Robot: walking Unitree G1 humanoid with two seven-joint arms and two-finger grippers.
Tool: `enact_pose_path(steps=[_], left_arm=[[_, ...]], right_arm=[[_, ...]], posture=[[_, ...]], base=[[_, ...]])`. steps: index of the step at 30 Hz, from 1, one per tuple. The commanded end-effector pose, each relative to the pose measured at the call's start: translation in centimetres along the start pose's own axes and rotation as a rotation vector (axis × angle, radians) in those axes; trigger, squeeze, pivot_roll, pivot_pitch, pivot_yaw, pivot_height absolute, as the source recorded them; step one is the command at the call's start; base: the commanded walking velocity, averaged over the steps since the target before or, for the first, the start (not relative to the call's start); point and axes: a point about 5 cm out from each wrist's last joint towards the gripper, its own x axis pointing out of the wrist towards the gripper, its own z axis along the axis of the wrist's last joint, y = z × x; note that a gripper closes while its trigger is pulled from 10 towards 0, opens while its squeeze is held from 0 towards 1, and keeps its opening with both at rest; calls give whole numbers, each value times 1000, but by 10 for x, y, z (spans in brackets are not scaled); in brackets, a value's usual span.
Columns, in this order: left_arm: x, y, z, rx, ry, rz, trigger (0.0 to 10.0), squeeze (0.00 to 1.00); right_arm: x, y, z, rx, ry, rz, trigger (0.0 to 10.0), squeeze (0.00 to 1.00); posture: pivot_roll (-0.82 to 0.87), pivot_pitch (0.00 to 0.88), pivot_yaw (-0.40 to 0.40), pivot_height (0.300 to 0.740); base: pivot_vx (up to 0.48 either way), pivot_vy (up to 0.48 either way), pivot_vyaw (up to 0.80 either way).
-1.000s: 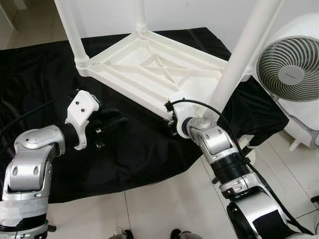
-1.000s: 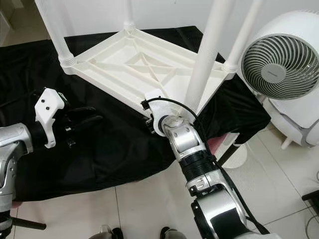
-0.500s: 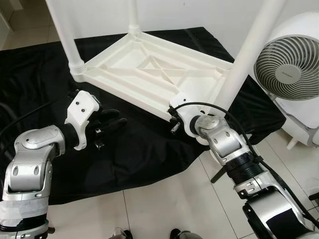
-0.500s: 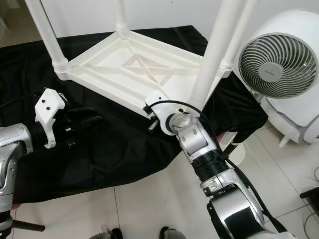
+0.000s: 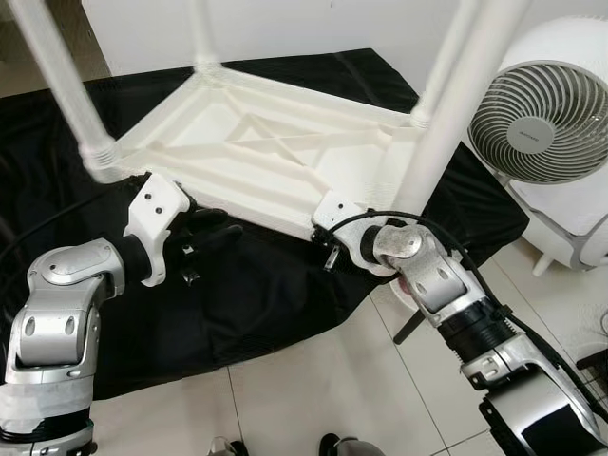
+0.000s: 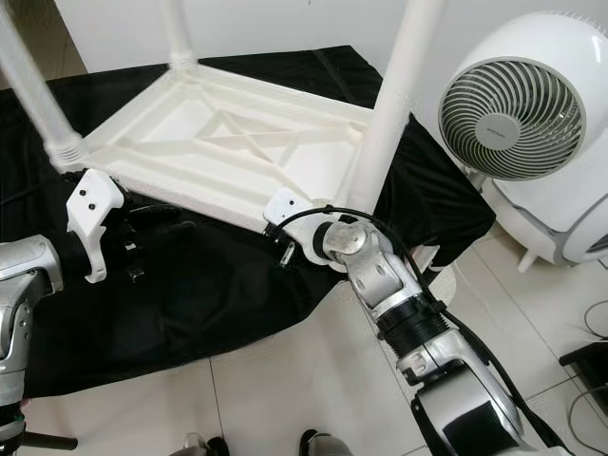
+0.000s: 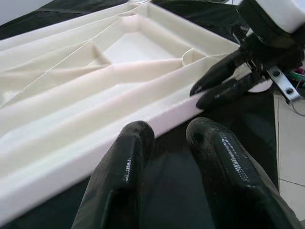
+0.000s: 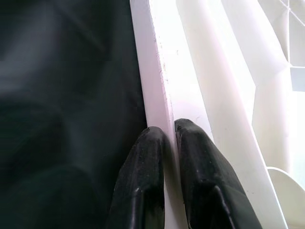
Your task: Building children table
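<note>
White plastic children's table lies upside down on a black cloth, ribbed underside up, white legs standing upward from its corners. Right gripper is clamped on the table's near rim, close to the near right leg: one black finger on the outer face of the rim, the other on the inner, pinched tight with the thin edge between them. Right arm reaches in from below the table's near right corner. Left gripper hovers just beside the same near rim, toward the table's near left corner, fingers a small way apart and holding nothing, tips over the cloth next to the edge but not on it. White fan stands on the tiled floor right of the table, beyond the cloth.
</note>
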Motion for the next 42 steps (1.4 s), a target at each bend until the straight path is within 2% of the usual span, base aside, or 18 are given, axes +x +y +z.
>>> enact_pose_path(steps=[1,3,7,10,12,13,17,23,24,26,27,30,31,34,36,37,39,42], left_arm=[[-3,7,-2,-9,10,178,10000,0],[-3,7,-2,-9,11,179,10000,0],[-3,6,-2,-11,11,179,10000,0],[-2,6,-2,-12,9,180,10000,0],[-1,6,-1,-12,6,181,10000,0],[-1,6,-1,-12,6,181,10000,0],[1,6,0,-14,-3,185,10000,0],[2,7,2,-8,-9,190,10000,0],[1,7,3,-7,-10,192,10000,0],[0,7,3,-7,-11,192,10000,0],[0,7,3,-6,-10,193,10000,0],[0,8,3,-6,-8,194,10000,0],[0,8,3,-6,-9,194,10000,0],[0,9,3,-6,-10,195,10000,0],[0,12,1,13,5,224,10000,0],[0,12,1,13,5,224,10000,0],[0,18,-2,31,25,290,10000,0],[1,26,-4,34,37,382,10000,0]], right_arm=[[10,21,27,-65,-168,154,10000,0],[10,24,28,-105,-188,190,10000,0],[15,20,27,-187,-175,151,10000,0],[19,16,26,-208,-143,104,10000,0],[24,9,25,-199,-114,28,10000,0],[24,9,25,-199,-114,28,10000,0],[34,1,34,-128,-149,-116,10000,0],[37,2,37,-110,-183,-169,10000,0],[35,4,36,-92,-196,-172,10000,294],[34,5,36,-79,-205,-173,10000,294],[32,7,36,-59,-224,-148,10000,1000],[23,13,38,-66,-283,-81,10000,1000],[19,13,41,-69,-317,-71,10000,0],[12,13,45,-60,-352,-60,10000,0],[-5,17,49,-43,-408,1,10000,0],[-5,17,49,-43,-408,1,10000,0],[-22,28,47,-19,-437,78,10000,0],[-33,38,38,33,-427,57,10000,0]], posture=[[-44,165,33,740],[-44,165,33,740],[-39,158,32,740],[-39,158,32,740],[-41,153,32,740],[-41,153,32,740],[-43,154,33,740],[-41,158,33,740],[-40,161,35,740],[-40,161,35,740],[-40,162,37,740],[-40,161,39,740],[-40,161,40,740],[-40,161,40,740],[-40,156,40,740],[-40,156,40,740],[-38,152,37,740],[-39,147,35,740]], base=[[0,0,0],[0,0,0],[0,0,0],[0,0,0],[0,0,0],[0,0,0],[0,0,0],[0,0,0],[0,0,0],[0,0,0],[0,0,0],[0,0,0],[0,0,0],[0,0,0],[0,0,0],[0,0,0],[0,0,0],[0,0,0]])
